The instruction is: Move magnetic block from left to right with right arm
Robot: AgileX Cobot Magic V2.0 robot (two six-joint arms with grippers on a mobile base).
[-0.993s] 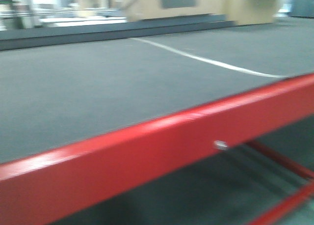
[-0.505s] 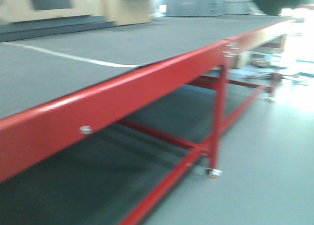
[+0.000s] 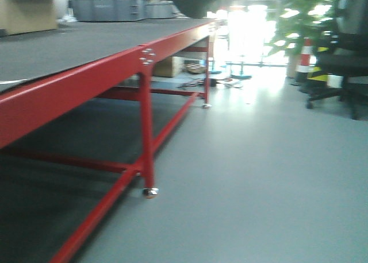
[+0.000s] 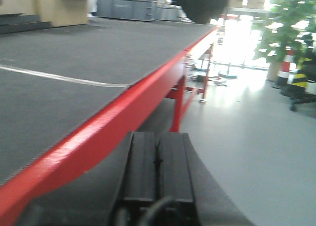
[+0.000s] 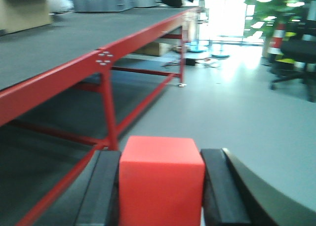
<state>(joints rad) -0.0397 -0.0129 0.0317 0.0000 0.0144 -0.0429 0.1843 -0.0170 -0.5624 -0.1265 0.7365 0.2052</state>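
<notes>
The magnetic block [image 5: 161, 181], a plain red cube, sits clamped between the two black fingers of my right gripper [image 5: 161, 159] at the bottom of the right wrist view. Beyond it lie the floor and the red table frame [image 5: 106, 68]. My left gripper [image 4: 158, 152] shows at the bottom of the left wrist view with its black fingers pressed together and nothing between them. It hangs just off the red edge [image 4: 113, 117] of the long table, whose top is a dark grey mat [image 4: 74, 53]. Neither gripper shows in the front view.
The long red-framed table [image 3: 75, 79] runs along the left, its legs and cross bars [image 3: 146, 131] standing on grey floor. Grey crates [image 3: 106, 4] stand at its far end. A black office chair [image 3: 342, 50], a striped cone [image 3: 303, 59] and a green plant [image 3: 305, 16] are at the right.
The front view has swung to the right: the table top filled it a second ago, and now the table's edge, legs, floor and the chair beyond show.
</notes>
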